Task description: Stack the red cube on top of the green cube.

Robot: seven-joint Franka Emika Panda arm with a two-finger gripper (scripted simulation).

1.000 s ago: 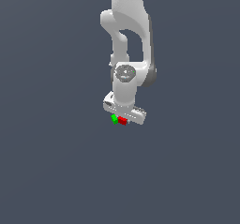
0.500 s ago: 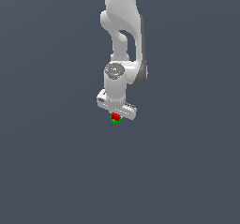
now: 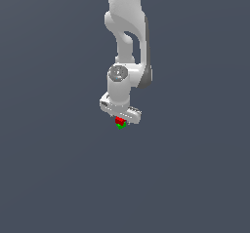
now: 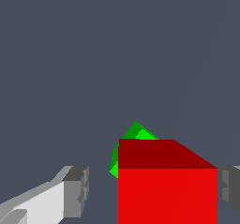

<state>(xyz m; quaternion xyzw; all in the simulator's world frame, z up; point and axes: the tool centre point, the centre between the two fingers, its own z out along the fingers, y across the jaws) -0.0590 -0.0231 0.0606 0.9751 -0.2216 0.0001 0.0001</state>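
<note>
Since the earlier frames, gripper (image 3: 120,122) shifted toward the exterior view's left, carrying the red cube (image 4: 167,190) over the green cube (image 4: 132,143). Fingers (image 4: 75,190) spread; one touches the red cube, the other stands apart. Green cube sits beyond, partly hidden.

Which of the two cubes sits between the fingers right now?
The red cube, between the fingers; the green cube lies beyond it, mostly hidden.

red cube (image 4: 167,195): bright red | green cube (image 4: 136,135): bright green | end effector (image 4: 152,190): white, grey pads
</note>
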